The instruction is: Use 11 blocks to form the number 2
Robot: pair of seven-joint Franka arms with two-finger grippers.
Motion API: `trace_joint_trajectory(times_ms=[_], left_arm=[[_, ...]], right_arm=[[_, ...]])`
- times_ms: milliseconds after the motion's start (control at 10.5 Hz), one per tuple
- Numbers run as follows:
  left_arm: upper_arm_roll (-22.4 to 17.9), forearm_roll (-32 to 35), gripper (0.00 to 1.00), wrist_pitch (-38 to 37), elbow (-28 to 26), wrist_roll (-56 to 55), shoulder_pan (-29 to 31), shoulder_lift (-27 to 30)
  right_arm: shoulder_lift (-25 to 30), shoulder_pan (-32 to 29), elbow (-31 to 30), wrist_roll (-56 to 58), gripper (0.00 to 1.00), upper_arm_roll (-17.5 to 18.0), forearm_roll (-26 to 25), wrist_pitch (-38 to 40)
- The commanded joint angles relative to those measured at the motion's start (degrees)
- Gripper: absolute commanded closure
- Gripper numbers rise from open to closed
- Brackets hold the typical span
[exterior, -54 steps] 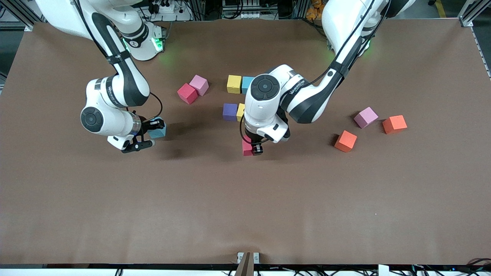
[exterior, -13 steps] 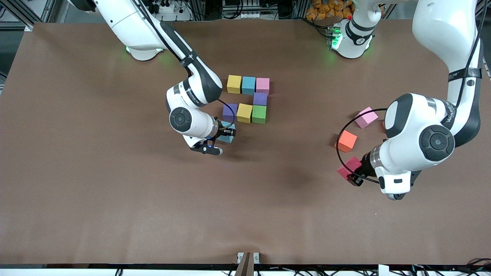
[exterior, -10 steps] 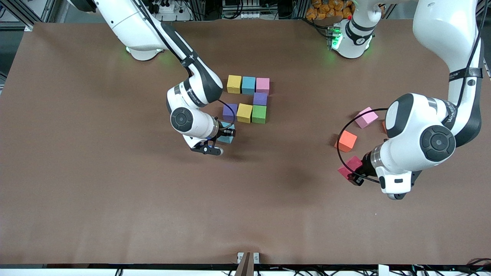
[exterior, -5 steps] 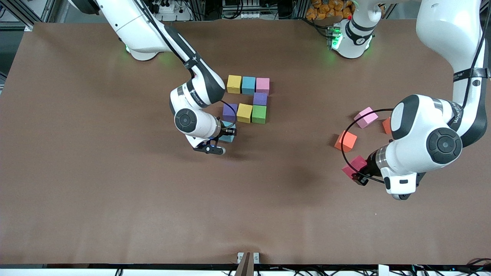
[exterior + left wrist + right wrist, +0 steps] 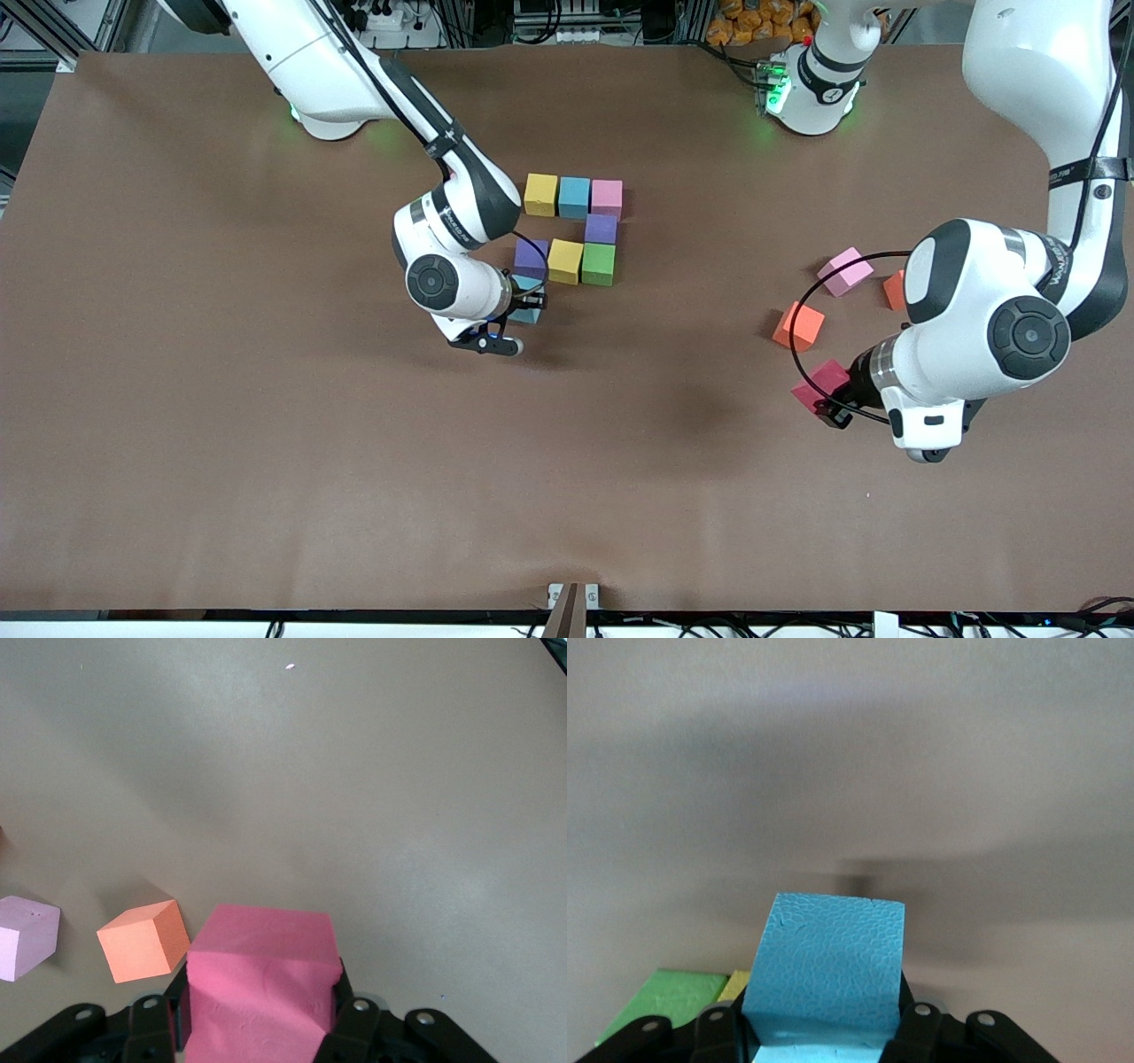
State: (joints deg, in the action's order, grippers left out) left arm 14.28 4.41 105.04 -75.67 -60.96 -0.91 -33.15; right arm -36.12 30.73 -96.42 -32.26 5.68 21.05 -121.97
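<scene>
Twelve blocks show in the front view, at mid-frame and at right:

- two yellow (image 5: pixel 540 194) (image 5: pixel 564 260)
- two sky blue (image 5: pixel 574 197) (image 5: pixel 529 302)
- two pink (image 5: pixel 607 197) (image 5: pixel 843 270)
- two purple (image 5: pixel 601 228) (image 5: pixel 532 258)
- one green (image 5: pixel 599 263)
- two orange (image 5: pixel 798 325) (image 5: pixel 894 290)
- one red (image 5: pixel 822 383)

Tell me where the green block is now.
In the front view, the green block sits on the table mid-pattern, beside the yellow block and touching the purple block, which lies farther from the camera.
</scene>
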Motion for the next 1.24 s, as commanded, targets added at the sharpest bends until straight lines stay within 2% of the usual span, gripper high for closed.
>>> trace_joint_trajectory(times_ms=[0, 478, 1148], left_arm=[[0.0, -1.0, 0.9, -0.7, -1.0, 1.3, 0.4, 1.2], [0.0, -0.8, 0.9, -0.7, -1.0, 1.4, 0.5, 1.2], [0.0, -1.3, 0.9, -0.7, -1.1, 2.0, 1.2, 1.2]], right_arm=[[-1.9, 1.2, 3.9, -0.2, 0.58, -1.0, -0.7, 3.8], [-4.4, 2.1, 5.5, 0.0, 0.58, -1.8, -0.9, 3.2], [-4.9, 2.8, 5.4, -0.3, 0.58, -1.8, -1.7, 3.2]])
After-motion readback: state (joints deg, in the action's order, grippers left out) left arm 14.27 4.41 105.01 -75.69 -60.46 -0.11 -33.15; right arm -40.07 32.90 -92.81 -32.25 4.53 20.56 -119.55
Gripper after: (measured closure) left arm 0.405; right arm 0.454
